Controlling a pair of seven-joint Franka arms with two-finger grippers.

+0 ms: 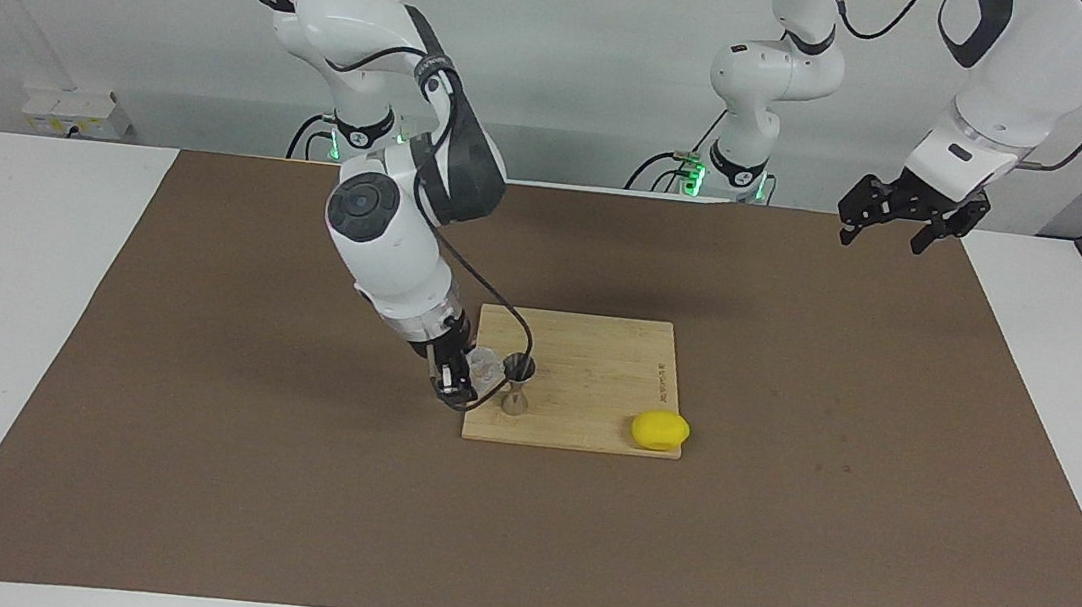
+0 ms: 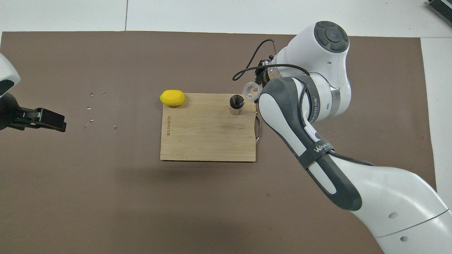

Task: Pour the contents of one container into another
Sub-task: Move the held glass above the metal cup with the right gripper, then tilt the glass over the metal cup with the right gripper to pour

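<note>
My right gripper [image 1: 461, 378] is shut on the clear glass tumbler [image 1: 484, 365] and holds it just above the wooden board's [image 1: 595, 360] edge toward the right arm's end. The tumbler [image 2: 251, 90] looks tilted, with its mouth close beside the top cup of the metal jigger [image 1: 518, 383]. The jigger [image 2: 236, 104] stands upright on the board [image 2: 208, 137]. My left gripper [image 1: 910, 220] is open and empty, and waits in the air over the middle of the mat's side at the left arm's end; it also shows in the overhead view [image 2: 46, 120].
A yellow lemon [image 1: 659, 430] lies at the board's corner farthest from the robots, toward the left arm's end; it also shows in the overhead view [image 2: 172, 97]. A few small shiny specks [image 2: 91, 107] lie on the brown mat [image 1: 182, 467] between lemon and left gripper.
</note>
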